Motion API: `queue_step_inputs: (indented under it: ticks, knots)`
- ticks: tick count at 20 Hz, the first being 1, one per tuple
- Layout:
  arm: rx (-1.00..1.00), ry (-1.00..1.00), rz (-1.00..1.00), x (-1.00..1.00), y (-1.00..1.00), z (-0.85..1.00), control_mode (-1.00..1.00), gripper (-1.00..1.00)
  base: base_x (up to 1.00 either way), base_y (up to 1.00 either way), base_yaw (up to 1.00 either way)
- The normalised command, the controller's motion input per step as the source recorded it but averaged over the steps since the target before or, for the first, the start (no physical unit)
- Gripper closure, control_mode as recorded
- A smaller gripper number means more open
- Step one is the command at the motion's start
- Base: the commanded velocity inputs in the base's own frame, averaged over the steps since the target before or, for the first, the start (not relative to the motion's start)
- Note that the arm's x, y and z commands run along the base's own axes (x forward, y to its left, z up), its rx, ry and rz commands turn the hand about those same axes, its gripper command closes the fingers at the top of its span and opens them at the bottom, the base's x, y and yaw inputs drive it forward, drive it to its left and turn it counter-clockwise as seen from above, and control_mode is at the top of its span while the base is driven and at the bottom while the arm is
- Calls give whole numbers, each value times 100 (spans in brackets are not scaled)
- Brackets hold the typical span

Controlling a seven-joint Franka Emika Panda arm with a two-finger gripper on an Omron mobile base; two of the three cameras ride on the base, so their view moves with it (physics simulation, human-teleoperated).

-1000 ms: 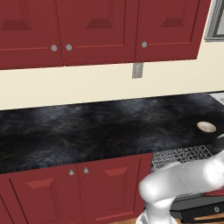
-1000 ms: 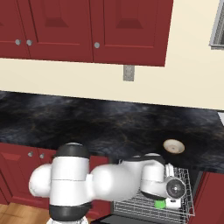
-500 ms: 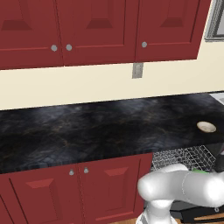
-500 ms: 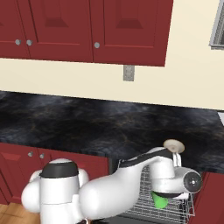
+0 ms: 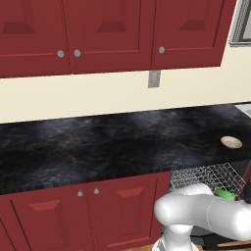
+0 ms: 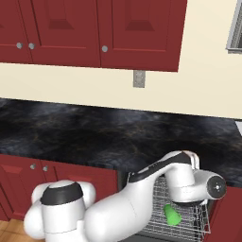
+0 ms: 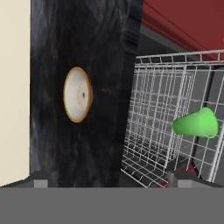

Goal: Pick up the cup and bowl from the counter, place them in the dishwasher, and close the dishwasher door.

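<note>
Green cup (image 6: 172,215) apparently lies sideways in the rack (image 6: 191,227).

Red panelled upper cabinets (image 5: 112,32) with small round silver knobs (image 5: 61,53) fill the top of the left base view above a cream wall (image 5: 73,100) bearing a grey outlet plate (image 5: 154,79), and red lower cabinet doors (image 5: 83,215) occupy the lower left.

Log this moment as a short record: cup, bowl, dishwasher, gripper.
cup: lying on its side in the rack, not held
bowl: on the counter, near its right end
dishwasher: open, wire rack pulled out
gripper: fingers spread open, empty, looking across the bowl and the rack
left to do: bowl, then door
</note>
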Motion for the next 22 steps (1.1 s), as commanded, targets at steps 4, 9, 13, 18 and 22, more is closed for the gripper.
queue_step_inputs:
  ticks: [4,9,13,18,22]
  knots:
    - [2,0,0,39,0,15,-100,-100,0,0,0]
    - [0,0,0,35,0,17,-100,-100,0,0,0]
    - [0,0,0,39,0,2,-100,-100,0,0,0]
    - [0,0,0,31,0,-1,-100,-100,0,0,0]
    - [0,0,0,28,0,-24,-100,-100,0,0,0]
